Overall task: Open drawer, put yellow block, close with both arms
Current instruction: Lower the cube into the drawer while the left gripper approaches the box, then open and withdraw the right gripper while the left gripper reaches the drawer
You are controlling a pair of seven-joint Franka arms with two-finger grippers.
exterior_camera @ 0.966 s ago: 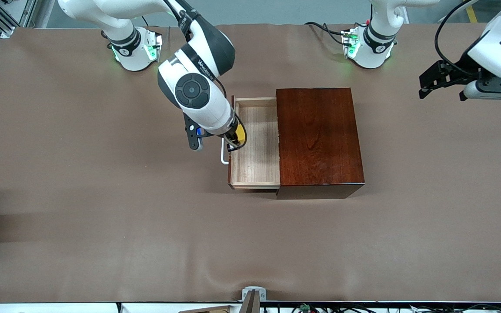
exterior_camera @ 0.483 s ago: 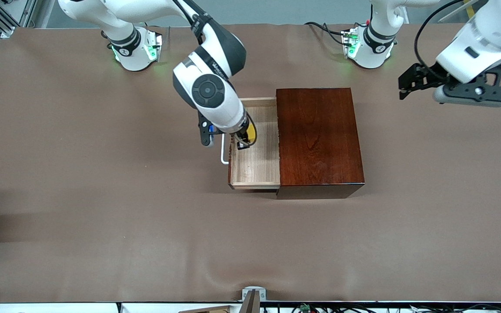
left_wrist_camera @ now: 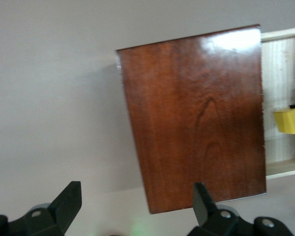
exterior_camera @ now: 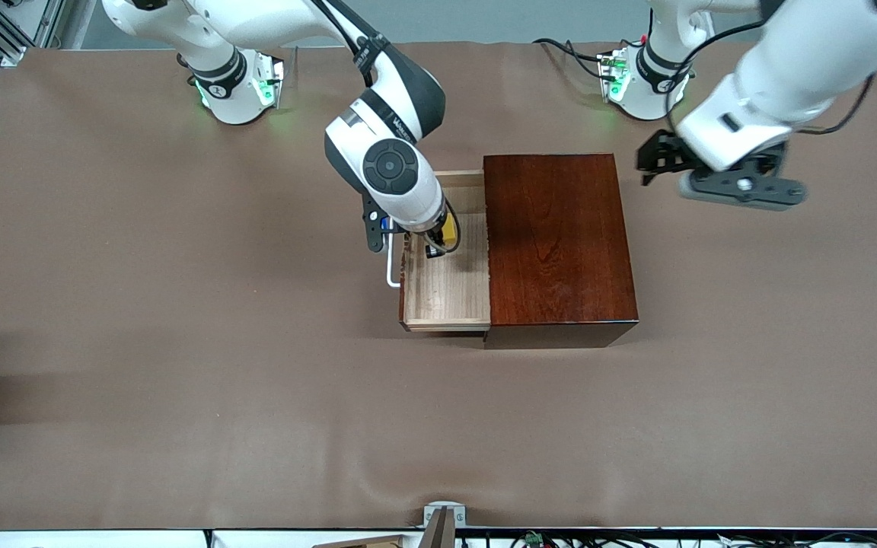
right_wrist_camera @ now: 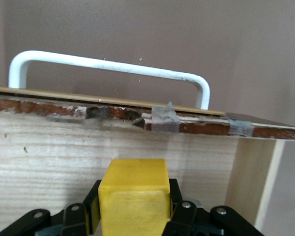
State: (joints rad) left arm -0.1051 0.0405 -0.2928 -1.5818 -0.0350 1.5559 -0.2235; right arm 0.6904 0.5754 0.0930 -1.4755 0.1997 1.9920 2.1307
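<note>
The dark mahogany box [exterior_camera: 556, 243] stands mid-table with its drawer [exterior_camera: 446, 293] pulled out toward the right arm's end, the pale tray open and its white handle [exterior_camera: 391, 270] showing. My right gripper [exterior_camera: 438, 245] is shut on the yellow block [exterior_camera: 451, 228] and holds it over the tray, just inside the drawer front. In the right wrist view the block [right_wrist_camera: 133, 196] sits between the fingers, with the handle [right_wrist_camera: 108, 66] past the drawer front [right_wrist_camera: 196, 129]. My left gripper [exterior_camera: 645, 167] is open and empty, in the air beside the box [left_wrist_camera: 196, 118], toward the left arm's end.
The brown table cover [exterior_camera: 180, 342] is bare around the box. Both arm bases, with green lights, stand along the table edge farthest from the front camera. A small metal bracket [exterior_camera: 444, 517] sits at the nearest edge.
My right gripper has carried the yellow block from over the drawer front to over the tray, toward the box. My left arm has swung in toward the box and come lower.
</note>
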